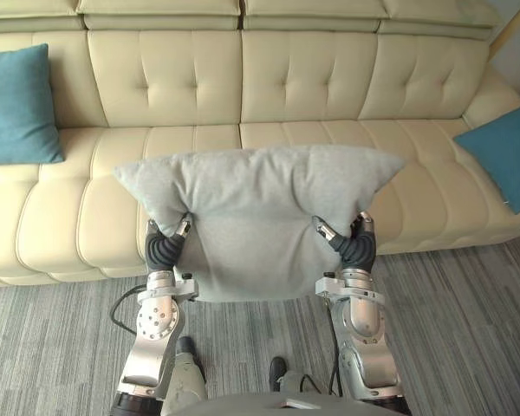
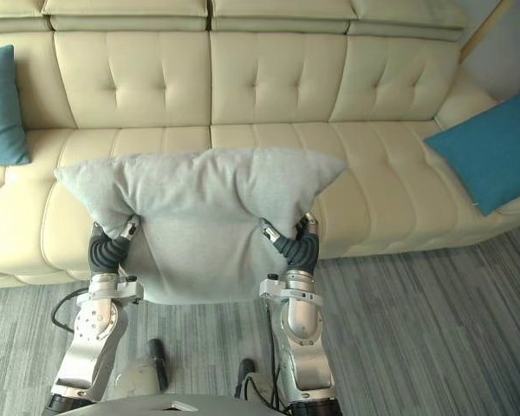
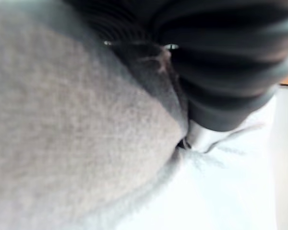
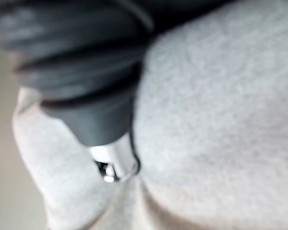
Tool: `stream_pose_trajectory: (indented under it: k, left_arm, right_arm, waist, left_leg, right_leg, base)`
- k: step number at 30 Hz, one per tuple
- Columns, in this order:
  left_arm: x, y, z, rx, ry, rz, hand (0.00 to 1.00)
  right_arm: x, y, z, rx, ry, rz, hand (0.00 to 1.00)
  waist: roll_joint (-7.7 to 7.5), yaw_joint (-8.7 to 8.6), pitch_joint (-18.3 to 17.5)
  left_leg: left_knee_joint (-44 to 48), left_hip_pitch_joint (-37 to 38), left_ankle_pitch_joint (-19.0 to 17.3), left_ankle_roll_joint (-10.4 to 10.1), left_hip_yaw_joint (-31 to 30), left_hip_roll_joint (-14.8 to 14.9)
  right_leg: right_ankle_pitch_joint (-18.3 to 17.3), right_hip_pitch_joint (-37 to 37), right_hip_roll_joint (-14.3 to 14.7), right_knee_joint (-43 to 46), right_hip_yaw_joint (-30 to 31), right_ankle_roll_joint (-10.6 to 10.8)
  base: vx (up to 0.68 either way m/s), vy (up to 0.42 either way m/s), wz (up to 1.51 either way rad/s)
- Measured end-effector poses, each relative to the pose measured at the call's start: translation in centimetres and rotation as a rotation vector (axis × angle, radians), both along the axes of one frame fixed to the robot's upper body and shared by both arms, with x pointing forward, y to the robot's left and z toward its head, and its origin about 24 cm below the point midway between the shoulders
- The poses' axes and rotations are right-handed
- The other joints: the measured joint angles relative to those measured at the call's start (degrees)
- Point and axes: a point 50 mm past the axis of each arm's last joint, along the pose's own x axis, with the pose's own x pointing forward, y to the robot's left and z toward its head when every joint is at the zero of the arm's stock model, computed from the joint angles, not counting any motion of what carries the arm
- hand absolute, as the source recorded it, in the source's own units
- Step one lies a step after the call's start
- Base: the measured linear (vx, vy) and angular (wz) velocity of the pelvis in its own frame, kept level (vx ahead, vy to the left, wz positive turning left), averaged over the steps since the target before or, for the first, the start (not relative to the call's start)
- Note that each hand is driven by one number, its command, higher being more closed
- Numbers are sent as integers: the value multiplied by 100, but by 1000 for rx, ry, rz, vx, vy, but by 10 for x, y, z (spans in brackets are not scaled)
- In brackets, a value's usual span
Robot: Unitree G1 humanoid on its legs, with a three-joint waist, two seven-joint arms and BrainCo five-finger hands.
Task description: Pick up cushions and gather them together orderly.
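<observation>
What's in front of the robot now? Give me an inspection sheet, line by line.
Surface: cream tufted sofa.
Job's things: grey cushion held up in front of the sofa; left teal cushion leaning at one end, right teal cushion at the other, far apart.
Clutter: nothing seen.
Hands: left hand and right hand each pinch a lower side of the grey cushion.
Cables: black cables at the robot's arms.
Surroundings: grey striped carpet before the sofa.

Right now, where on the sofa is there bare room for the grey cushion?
Free: the seat stretch of the cream tufted leather sofa between the left teal square cushion and the right teal square cushion. Crowded: both ends. The grey fabric cushion, gripped by the left robot hand and right robot hand, hides the seat's front middle.
</observation>
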Motion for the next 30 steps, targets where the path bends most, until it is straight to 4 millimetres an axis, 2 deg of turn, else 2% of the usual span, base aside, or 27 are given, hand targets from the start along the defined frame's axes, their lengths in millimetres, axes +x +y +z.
stream_pose_trajectory:
  k: [3, 9, 12, 15, 17, 19, 21, 23, 24, 25, 26, 28, 29, 30]
  left_arm:
    - [-7, 5, -12, 6, 54, 14, 100]
    - [-13, 10, -17, 12, 80, 23, 100]
    - [-13, 10, -17, 14, 79, 17, 100]
    - [-13, 9, -17, 9, 79, 14, 100]
    - [-16, 9, -19, 1, 92, 20, 100]
    - [-20, 10, -21, -11, 100, 30, 100]
    - [-25, 8, -19, -37, 95, 41, 100]
    - [-26, 6, -16, -60, 83, 41, 100]
    - [-27, 5, -17, -65, 87, 42, 100]
    - [-27, 4, -17, -66, 87, 35, 100]
    - [-27, 2, -17, -66, 86, 31, 100]
    - [-24, 2, -15, -71, 74, 31, 100]
    - [-23, 5, -13, -70, 65, 47, 100]
    - [-24, 10, -14, -66, 69, 68, 100]
  right_arm:
    - [2, 2, -12, -43, 60, 20, 100]
    - [2, 5, -15, -48, 72, 36, 100]
    - [2, 5, -15, -50, 73, 35, 100]
    - [1, 3, -16, -54, 75, 32, 100]
    - [-5, 4, -16, -50, 81, 33, 100]
    - [-15, 5, -7, -41, 45, 38, 100]
    - [-17, 5, 3, -46, 3, 45, 100]
    - [-18, 4, 14, -45, -43, 37, 100]
    - [-18, 3, 16, -45, -51, 34, 100]
    - [-16, 2, 18, -49, -66, 27, 100]
    - [-13, 0, 21, -63, -80, 29, 100]
    - [-10, 1, 23, -70, -90, 35, 100]
    - [-6, 4, 22, -68, -89, 48, 100]
    - [0, 9, 18, -71, -75, 69, 100]
  waist:
    - [-4, -9, -26]
    - [-6, 12, -28]
    - [8, -61, -22]
    - [120, -164, 52]
    - [258, -57, 131]
    - [385, 77, 166]
    - [450, 131, 128]
    - [412, 104, 184]
    - [365, 105, 181]
    - [395, 109, 144]
    - [503, 146, 87]
    - [530, 186, 47]
    - [492, 205, 54]
    - [435, 218, 69]
  left_leg:
    - [-206, 277, 18, 23, -77, -132]
    - [-244, 358, 13, 6, 100, -121]
    - [-237, 255, -22, -52, 59, -119]
    - [150, -21, -85, -97, -265, -63]
    - [564, -33, -259, -122, -348, 90]
    - [749, -6, -305, -142, -330, 148]
    - [721, -16, -282, -167, -243, 177]
    - [1252, -417, -155, -401, 29, 263]
    - [1036, -414, -207, -358, 147, 196]
    - [398, -351, -167, -331, 138, 52]
    - [-151, -262, 217, -228, 111, -47]
    - [-152, -185, 213, -133, 159, -177]
    - [208, -348, 6, 91, 124, -176]
    - [721, -463, -176, 270, 104, -109]
  right_leg:
    - [132, 245, -68, -218, 113, 22]
    - [190, 73, -73, -143, 393, -5]
    - [160, -51, -91, -35, 341, -38]
    - [-51, -145, -69, 389, 66, 5]
    - [-491, -119, -54, 948, -52, -62]
    - [-778, -148, -109, 1288, -83, -86]
    - [-835, -233, -145, 1375, -75, -110]
    - [-799, -77, -231, 1204, -89, -176]
    - [-804, -7, -305, 1130, -86, -167]
    - [-820, 49, -384, 1053, -79, -139]
    - [-841, 112, -419, 919, -22, -106]
    - [-819, 200, -462, 617, 53, -110]
    - [-568, 390, -394, 192, 112, -79]
    - [-387, 573, -390, -48, 162, 98]
  base:
    - [22, 29, -14]
    - [-68, 26, -21]
    - [-91, 24, -2]
    - [-63, -26, 43]
    - [-37, -67, 26]
    - [-20, -57, 12]
    - [10, -44, -6]
    - [52, -15, 16]
    - [61, 20, 22]
    - [124, 150, -2]
    - [206, 238, -12]
    - [236, 198, -14]
    - [249, 125, -19]
    - [254, 135, -33]
